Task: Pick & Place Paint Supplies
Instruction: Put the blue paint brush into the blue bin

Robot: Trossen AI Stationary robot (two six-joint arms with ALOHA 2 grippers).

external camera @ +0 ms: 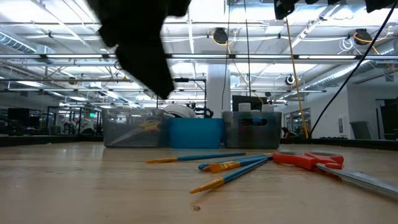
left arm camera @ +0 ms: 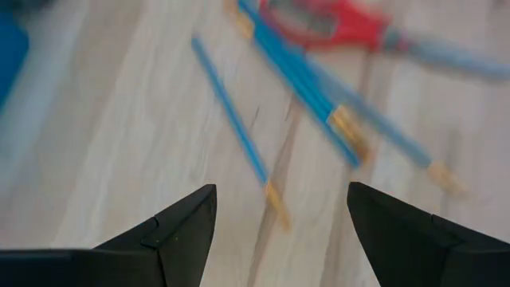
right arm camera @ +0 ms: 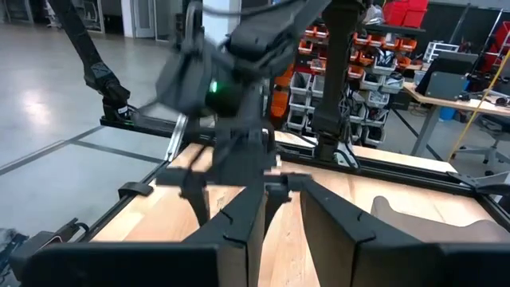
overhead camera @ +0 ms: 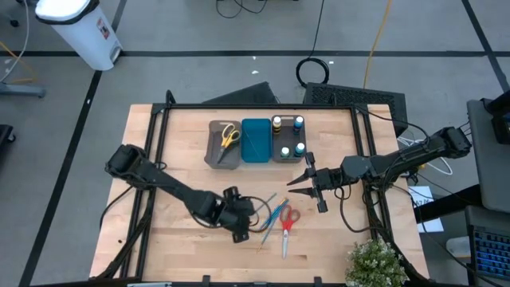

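Note:
Several thin blue brushes (overhead camera: 269, 214) with golden ferrules lie flat on the wood, fanned out beside red-handled scissors (overhead camera: 287, 223); the low view shows the brushes (external camera: 233, 165) and scissors (external camera: 308, 160) too. My left gripper (overhead camera: 242, 226) hovers open just left of the brushes. In its wrist view its fingers (left arm camera: 280, 191) stand on either side of one brush (left arm camera: 235, 123) without touching it. My right gripper (overhead camera: 292, 186) waits in the air right of centre, open by a narrow gap (right arm camera: 283, 195). Yellow-handled scissors (overhead camera: 229, 135) lie in the grey tray. Small white-capped bottles (overhead camera: 288, 135) stand in the right tray.
Three trays stand in a row near the far edge: grey (overhead camera: 213, 151), blue (overhead camera: 256, 140) and grey with the bottles (overhead camera: 288, 157). A potted plant (overhead camera: 374, 263) sits at the near right corner. Bare wood lies left of the brushes and along the near edge.

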